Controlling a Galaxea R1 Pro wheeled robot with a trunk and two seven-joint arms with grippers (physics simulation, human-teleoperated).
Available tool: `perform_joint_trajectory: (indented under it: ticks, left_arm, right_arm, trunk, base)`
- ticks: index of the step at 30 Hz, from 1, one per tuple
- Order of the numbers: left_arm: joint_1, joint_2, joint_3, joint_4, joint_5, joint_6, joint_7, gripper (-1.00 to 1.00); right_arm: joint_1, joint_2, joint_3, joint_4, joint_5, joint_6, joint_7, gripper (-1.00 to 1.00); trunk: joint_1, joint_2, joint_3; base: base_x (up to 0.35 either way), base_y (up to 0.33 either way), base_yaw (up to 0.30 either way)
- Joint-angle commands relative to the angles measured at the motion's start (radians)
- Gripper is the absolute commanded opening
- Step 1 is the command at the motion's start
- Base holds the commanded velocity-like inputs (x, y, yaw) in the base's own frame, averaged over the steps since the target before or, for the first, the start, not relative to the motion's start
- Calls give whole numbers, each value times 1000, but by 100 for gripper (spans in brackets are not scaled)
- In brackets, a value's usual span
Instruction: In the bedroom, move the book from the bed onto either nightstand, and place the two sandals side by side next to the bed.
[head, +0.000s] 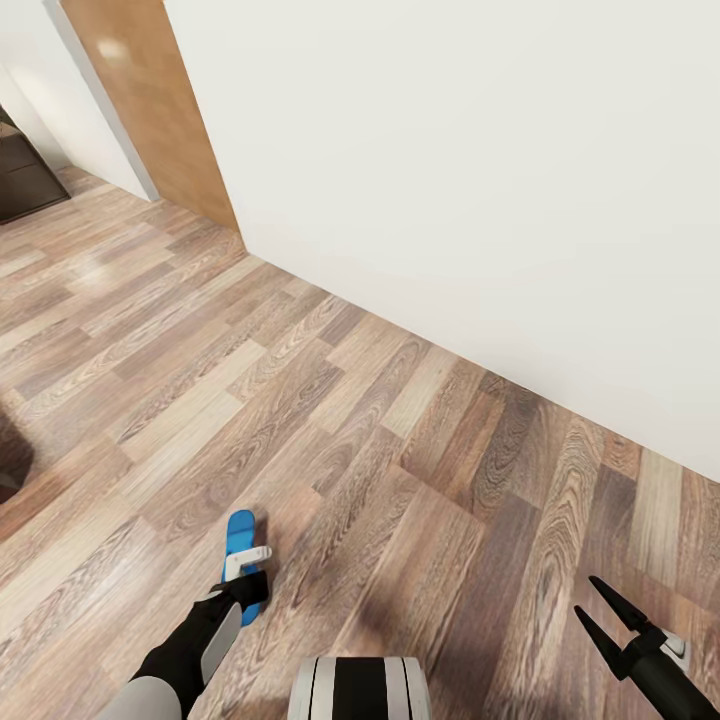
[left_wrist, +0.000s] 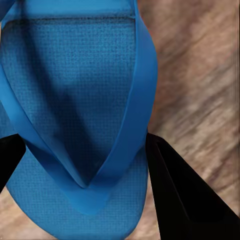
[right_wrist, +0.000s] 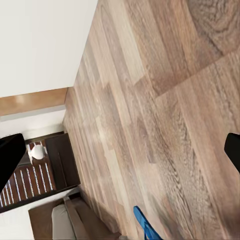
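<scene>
Blue sandal (left_wrist: 75, 125) is filling our left wrist view, our left tool (head: 245, 570) pinching its sides above the wood floor (head: 330, 400); right tool (head: 605, 620) is hanging spread, empty. Next we are carrying it bedside.

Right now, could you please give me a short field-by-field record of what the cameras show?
setting: wooden plank floor beside a white wall
left gripper: fingers on either side of a blue sandal, at its strap end
sandal in head view: partly hidden by the left gripper
right gripper: open, empty, above bare floor
same blue sandal: at the edge of the right wrist view, cropped
far background: dark brown furniture
</scene>
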Motion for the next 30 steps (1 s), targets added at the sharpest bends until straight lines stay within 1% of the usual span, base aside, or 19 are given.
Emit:
perform_joint_trajectory:
  ticks: [1,5,6,9,10,11,12,13,16,19,20,22,25,26,27,28,29,30]
  left_arm:
    - [0,0,0,-3,6,5,3,-100]
    - [0,3,0,-4,7,4,1,-100]
    - [0,6,0,-5,7,5,-12,-100]
    - [0,14,0,-5,7,8,-127,-100]
    - [0,25,0,-5,7,10,-179,-100]
    - [0,37,0,-5,7,11,-238,-100]
    - [0,57,0,-5,7,12,-342,-100]
    - [0,70,0,-5,7,13,-405,-100]
    - [0,97,1,-5,9,16,-547,-100]
    - [0,102,0,-5,10,27,-653,-100]
    - [0,103,0,-5,10,32,-672,-100]
    - [0,104,0,-5,10,60,-747,-100]
    - [0,104,0,-4,8,88,-819,-100]
    - [0,104,0,-4,7,93,-834,-100]
    - [0,103,0,-4,7,97,-847,-100]
    - [0,103,0,-4,6,99,-852,-100]
    - [0,103,0,-4,6,100,-856,-100]
    - [0,103,0,-4,6,101,-858,-100]
  right_arm:
    - [0,-1,0,0,-4,7,0,100]
    - [0,-2,0,1,-1,7,-1,100]
    - [0,-3,0,1,-1,7,-2,100]
    - [0,-3,4,4,0,7,-3,100]
    - [0,-4,5,8,0,7,-5,100]
    - [0,-4,5,9,0,7,-6,100]
    - [0,-5,4,26,1,7,-7,100]
    - [0,-6,3,45,1,7,-8,100]
    - [0,-5,-1,92,0,-1,-7,100]
    - [0,-5,-4,101,-1,-6,-5,100]
    - [0,-5,-4,102,-1,-6,-5,100]
    - [0,-5,-4,104,-1,-7,-5,100]
    - [0,-4,-3,105,0,-5,-4,100]
    - [0,-5,1,103,2,-5,-5,100]
    - [0,-6,6,97,14,-4,-5,100]
    - [0,-6,10,80,55,-2,-5,100]
    - [0,-6,14,56,121,1,-6,100]
    - [0,-7,16,35,205,3,-5,100]
  trunk:
    - [-1,0,3]
    - [-2,1,19]
    - [-3,1,23]
    - [-4,2,34]
    - [-5,2,38]
    - [-5,2,42]
    - [-6,3,46]
    - [-6,3,50]
    - [-7,4,61]
    - [-9,4,73]
    - [-9,4,77]
    - [-10,5,85]
    - [-11,6,96]
    - [-12,6,100]
    - [-12,6,104]
    - [-13,6,108]
    - [-13,7,112]
    - [-14,7,116]
  base:
    - [0,0,0]
    - [0,0,0]
    - [0,0,0]
    - [0,0,0]
    - [0,0,0]
    - [0,0,0]
    - [0,0,0]
    - [0,0,0]
    - [0,0,0]
    - [0,0,0]
    - [0,0,0]
    - [0,0,0]
    - [0,0,0]
    - [0,0,0]
    - [0,0,0]
    - [0,0,0]
    - [0,0,0]
    - [0,0,0]
